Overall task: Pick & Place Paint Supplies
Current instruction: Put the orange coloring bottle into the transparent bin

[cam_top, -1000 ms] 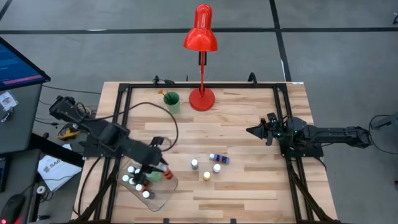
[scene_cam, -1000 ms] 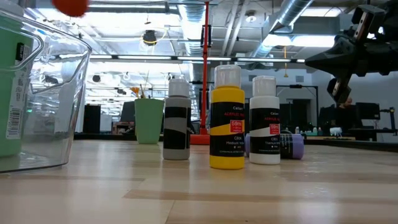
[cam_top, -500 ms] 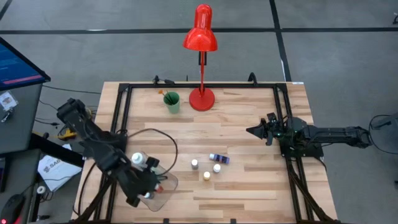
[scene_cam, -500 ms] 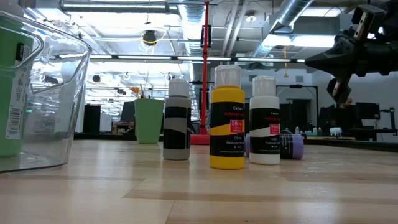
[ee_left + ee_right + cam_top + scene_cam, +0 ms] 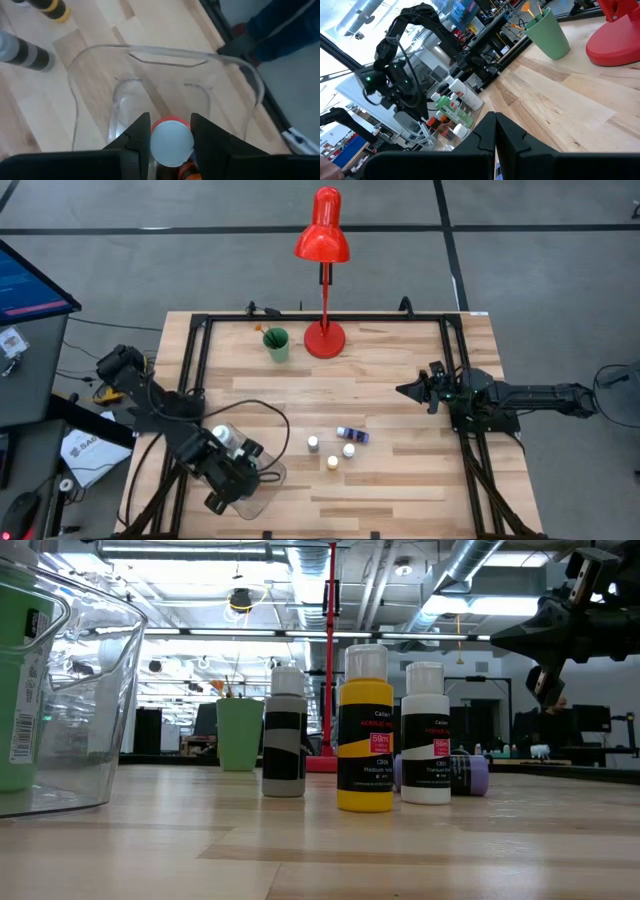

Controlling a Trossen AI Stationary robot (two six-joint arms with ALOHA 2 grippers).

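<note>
wooden slatted table (image 5: 400, 380) with a black frame, grey floor around it; open workshop ceiling with ducts and lights in the low view. red desk lamp (image 5: 323, 240) stands at the far edge, green cup (image 5: 276, 344) with orange-tipped sticks just beside its base. left gripper (image 5: 170, 132) sits over the clear plastic tray (image 5: 165, 55) at the near left corner, fingers narrowed onto a small red paint bottle (image 5: 171, 141) with a white cap, pinched between the two pads above the tray's open mouth. from the right wrist view the tray already holds several bottles, among them a larger green bottle (image 5: 454, 112) and white-capped ones lying together. out on the bare wood near the table's middle stand three bottles: black-and-grey bottle (image 5: 284, 732), yellow bottle (image 5: 365, 730), white bottle (image 5: 426, 734), close together but apart; a purple bottle (image 5: 466, 774) lies on its side just behind the white one. right gripper (image 5: 403, 391) hangs in the air at the right side of the table, well apart from the bottles, fingers pressed together and holding nothing.
</note>
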